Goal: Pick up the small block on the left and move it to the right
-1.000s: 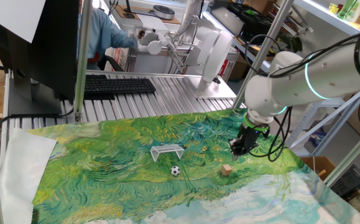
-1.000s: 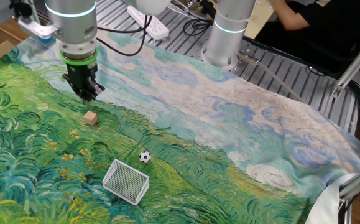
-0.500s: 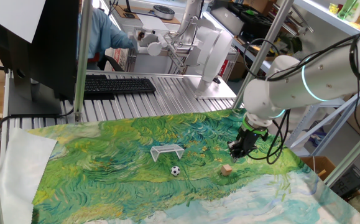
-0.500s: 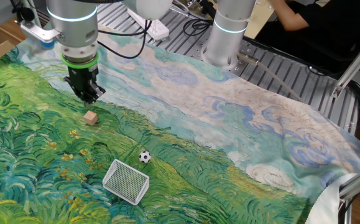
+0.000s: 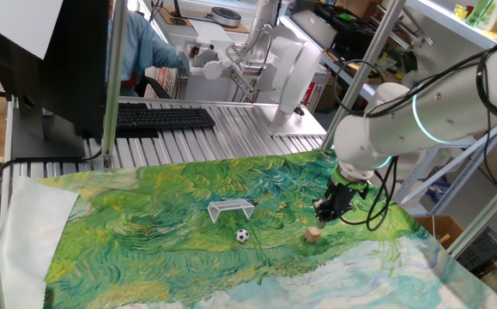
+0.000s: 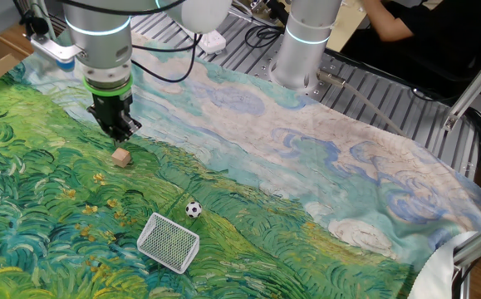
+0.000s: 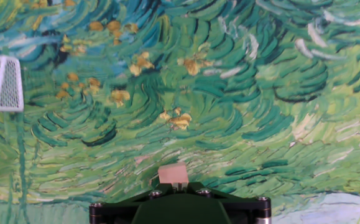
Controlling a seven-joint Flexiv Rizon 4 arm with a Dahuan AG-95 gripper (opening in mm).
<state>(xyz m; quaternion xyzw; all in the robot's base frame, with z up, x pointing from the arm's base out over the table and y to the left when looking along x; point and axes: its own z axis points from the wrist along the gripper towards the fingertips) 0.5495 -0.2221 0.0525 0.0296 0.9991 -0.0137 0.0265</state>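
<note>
On painted cloth: small block, tan, free; fingers pressed together, pointing down just above it; toy ball, goal frame apart

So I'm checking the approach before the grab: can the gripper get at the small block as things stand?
Probably yes for reach: the gripper hangs just above and beside the small block, with only painted cloth around it; the ball and goal sit well away. But its jaws are shut, so they must open first.
</note>
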